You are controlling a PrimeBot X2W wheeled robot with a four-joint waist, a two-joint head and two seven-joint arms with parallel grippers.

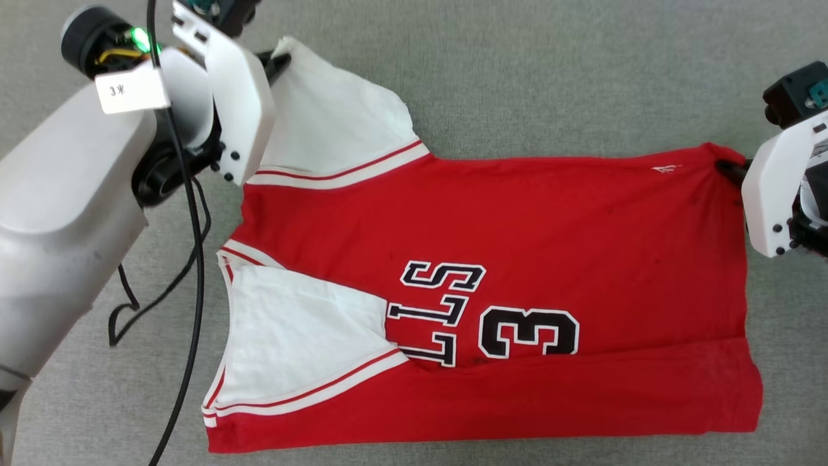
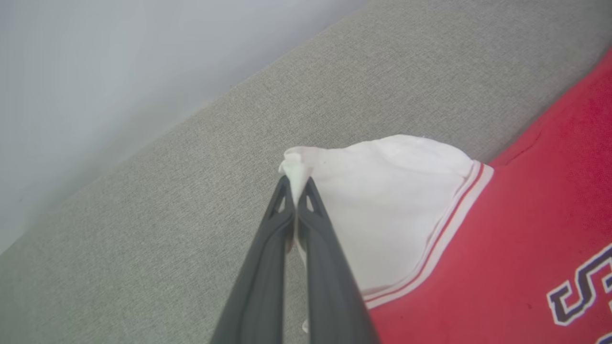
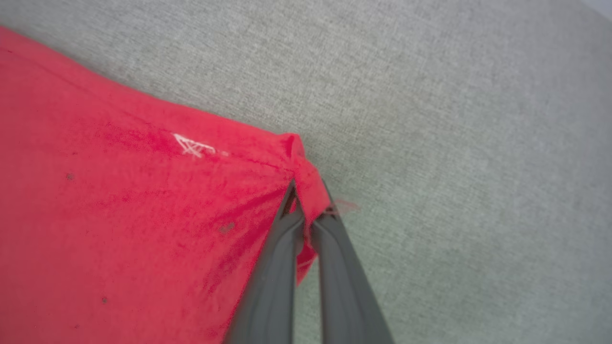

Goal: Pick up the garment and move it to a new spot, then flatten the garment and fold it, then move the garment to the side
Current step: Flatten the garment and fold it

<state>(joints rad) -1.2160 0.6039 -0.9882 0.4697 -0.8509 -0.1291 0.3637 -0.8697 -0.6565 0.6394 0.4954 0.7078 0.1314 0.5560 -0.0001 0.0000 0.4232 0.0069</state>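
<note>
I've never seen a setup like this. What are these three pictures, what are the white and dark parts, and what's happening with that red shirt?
You are looking at a two-armed robot at work, seen through its own cameras. The wide picture comes from a camera on its head, looking down at a grey fabric surface. The white shapes at each side are its arms. The other two pictures come from cameras on its wrists, each looking along a pair of long dark fingers.

On the surface lies the garment, a red jersey with white sleeves and a black number 3, spread out with its near edge folded over. The left tool is shut on the tip of a white sleeve. The right tool is shut on a red bottom corner. A black cable hangs beside the left arm.
</note>
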